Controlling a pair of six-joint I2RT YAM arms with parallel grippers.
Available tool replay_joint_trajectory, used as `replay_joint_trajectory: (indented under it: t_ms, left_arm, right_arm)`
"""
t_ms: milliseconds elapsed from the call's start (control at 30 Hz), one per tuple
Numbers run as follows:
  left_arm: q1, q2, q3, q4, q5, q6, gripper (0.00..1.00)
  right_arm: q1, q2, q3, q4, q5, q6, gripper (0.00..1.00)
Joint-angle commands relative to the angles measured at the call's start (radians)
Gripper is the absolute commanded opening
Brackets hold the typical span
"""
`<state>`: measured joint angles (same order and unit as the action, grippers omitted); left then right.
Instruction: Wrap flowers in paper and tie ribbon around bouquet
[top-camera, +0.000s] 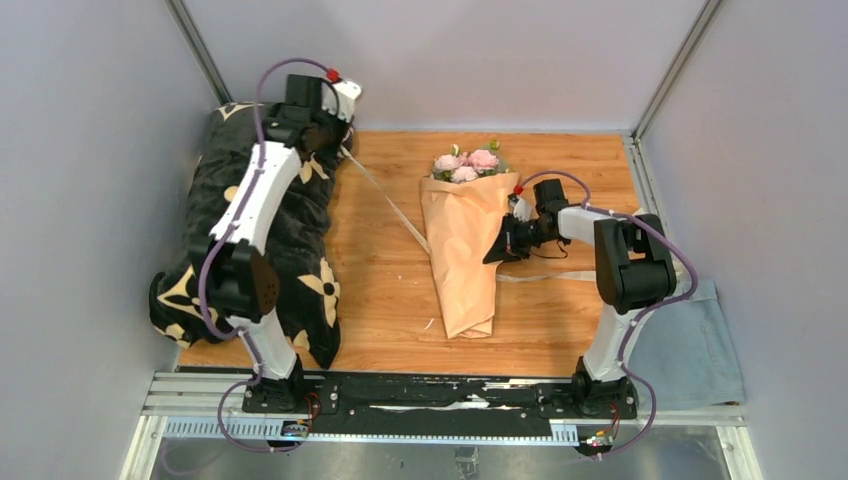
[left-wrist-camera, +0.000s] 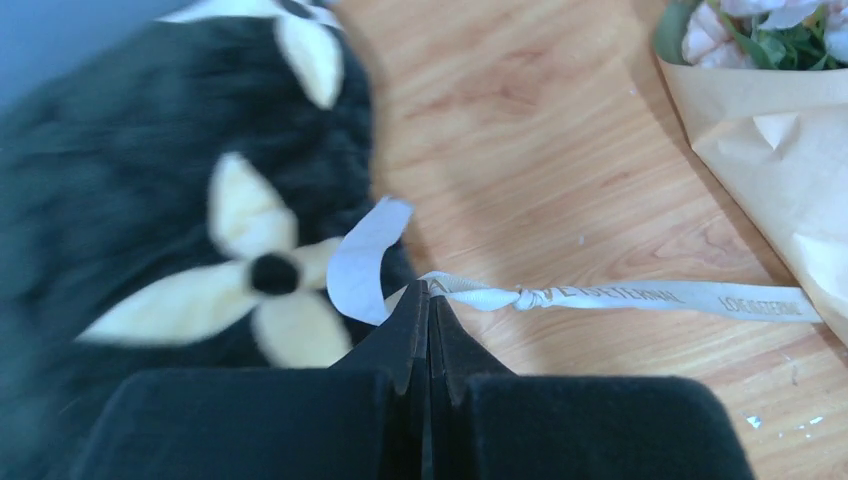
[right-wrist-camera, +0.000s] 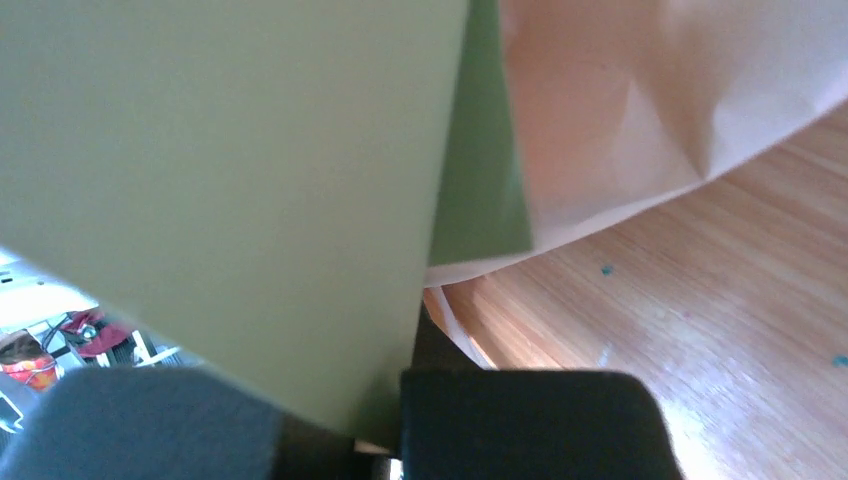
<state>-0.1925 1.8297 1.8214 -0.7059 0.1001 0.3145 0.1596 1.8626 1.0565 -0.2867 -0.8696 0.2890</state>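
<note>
The bouquet (top-camera: 462, 250) lies in the middle of the wooden board, a cone of peach-tan paper (left-wrist-camera: 770, 150) with the pink flowers (top-camera: 467, 163) at its far end. A cream ribbon (top-camera: 392, 207) runs taut from my left gripper (top-camera: 343, 145) down under the cone, and its other end (top-camera: 545, 277) trails out on the right. In the left wrist view my left gripper (left-wrist-camera: 430, 292) is shut on the ribbon (left-wrist-camera: 640, 296), just short of a small knot. My right gripper (top-camera: 500, 250) sits at the cone's right edge, shut on the paper's olive green fold (right-wrist-camera: 250, 180).
A black cushion with cream flower shapes (top-camera: 290, 260) covers the board's left side under the left arm. A grey-blue cloth (top-camera: 690, 350) lies off the board at the near right. Grey walls close in the back and sides.
</note>
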Motion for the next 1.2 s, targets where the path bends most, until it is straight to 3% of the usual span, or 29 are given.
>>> replay_joint_trajectory:
  t_ms: [0, 133, 333, 467, 600, 733, 967, 1167]
  left_arm:
    - [0.021, -0.196, 0.013, -0.046, 0.014, 0.05, 0.0]
    - [0.018, -0.299, -0.018, -0.086, 0.236, 0.056, 0.0]
    - [0.018, -0.312, 0.134, -0.168, 0.23, 0.034, 0.0]
    - [-0.066, -0.301, 0.017, -0.166, 0.334, -0.015, 0.0]
    - [-0.269, -0.207, -0.129, -0.149, 0.353, -0.008, 0.0]
    - [-0.385, -0.053, -0.166, -0.068, 0.361, -0.042, 0.0]
    - [-0.42, 0.268, -0.034, -0.006, 0.324, -0.126, 0.0]
    - [-0.42, 0.381, -0.02, 0.056, 0.307, -0.165, 0.0]
  right_arm:
    - [0.054, 0.044, -0.001, 0.047, 0.003, 0.013, 0.0]
    - [0.101, 0.084, 0.022, 0.064, 0.006, 0.023, 0.0]
    - [0.172, 0.127, 0.068, 0.076, 0.004, 0.045, 0.0]
    - [0.199, 0.149, 0.08, 0.099, 0.004, 0.073, 0.0]
    - [0.224, 0.155, 0.083, 0.102, 0.01, 0.082, 0.0]
    - [0.227, 0.135, 0.059, 0.106, 0.047, 0.089, 0.07]
    - [0.225, 0.085, 0.034, 0.112, 0.108, 0.12, 0.2]
    - [0.224, -0.039, 0.001, 0.071, 0.235, 0.133, 0.32]
